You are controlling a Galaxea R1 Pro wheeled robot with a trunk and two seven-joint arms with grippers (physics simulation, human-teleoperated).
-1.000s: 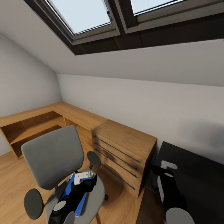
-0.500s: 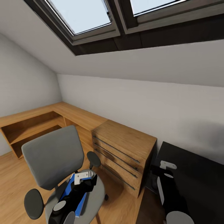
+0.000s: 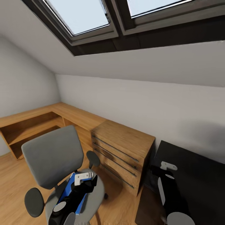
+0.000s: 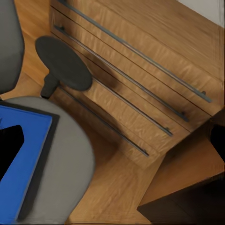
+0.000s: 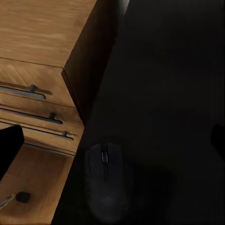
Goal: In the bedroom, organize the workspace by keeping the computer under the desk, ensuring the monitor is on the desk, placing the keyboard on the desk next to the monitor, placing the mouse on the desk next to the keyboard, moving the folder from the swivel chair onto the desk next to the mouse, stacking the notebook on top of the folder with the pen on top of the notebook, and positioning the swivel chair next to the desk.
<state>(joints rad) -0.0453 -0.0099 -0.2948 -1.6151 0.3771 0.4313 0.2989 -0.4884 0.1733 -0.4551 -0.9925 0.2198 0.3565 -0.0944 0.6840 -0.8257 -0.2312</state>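
Head view: the swivel chair [image 3: 51,159] stands at the left with the folder [image 3: 69,191] flat on its seat, under the left gripper [image 3: 83,177]. Its castors could let it roll under a downward push. The light-wood chest [image 3: 125,153] comes next, then the right gripper [image 3: 168,166] above the bench [image 3: 193,175], where the mouse [image 5: 107,180] lies. Neither set of jaws can be judged.
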